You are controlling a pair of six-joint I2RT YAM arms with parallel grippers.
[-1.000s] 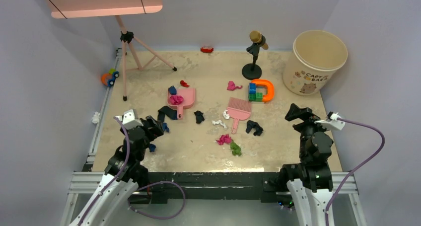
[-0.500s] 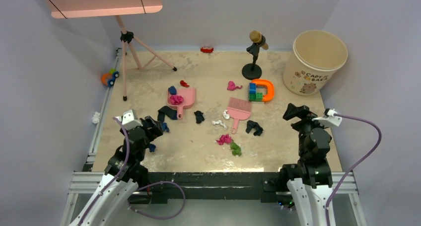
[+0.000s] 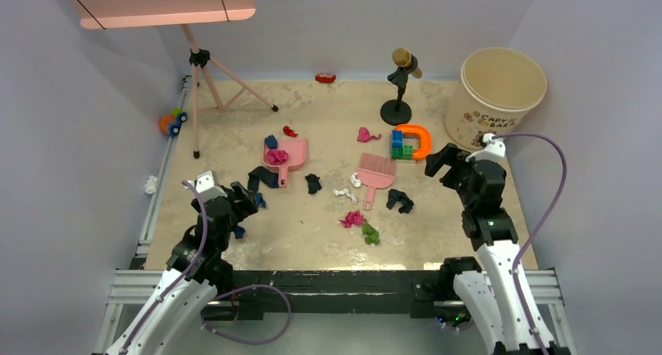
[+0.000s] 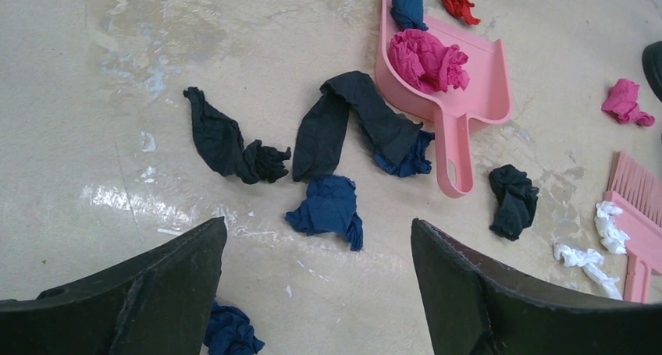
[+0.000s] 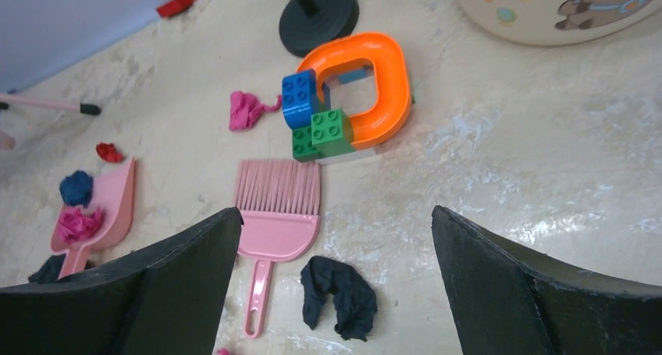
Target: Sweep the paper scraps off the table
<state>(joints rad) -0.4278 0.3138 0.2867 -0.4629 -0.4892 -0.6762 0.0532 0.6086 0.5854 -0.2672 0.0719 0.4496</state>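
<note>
Paper scraps lie scattered over the beige table [image 3: 312, 230]: dark wads [image 3: 400, 201] [image 3: 313, 183], a magenta wad [image 3: 353, 218], a green wad [image 3: 370, 233], white bits [image 3: 344, 192]. A pink brush [image 3: 375, 174] lies mid-table and a pink dustpan [image 3: 287, 157] holds a magenta wad. My left gripper [image 3: 243, 200] is open and empty above blue and dark scraps [image 4: 328, 209] at the near left. My right gripper [image 3: 439, 163] is open and empty, raised above a dark wad [image 5: 339, 295], just right of the brush [image 5: 277, 214].
A blue-green block stack with an orange ring [image 3: 411, 142], a black stand [image 3: 398, 86] and a cream bucket [image 3: 492, 97] stand at the back right. A pink tripod [image 3: 204, 82] stands back left; a small red car [image 3: 325, 78] sits at the far edge.
My right arm has swung forward and left, bringing its gripper from the right edge toward the block stack and brush. The left arm has hardly moved.
</note>
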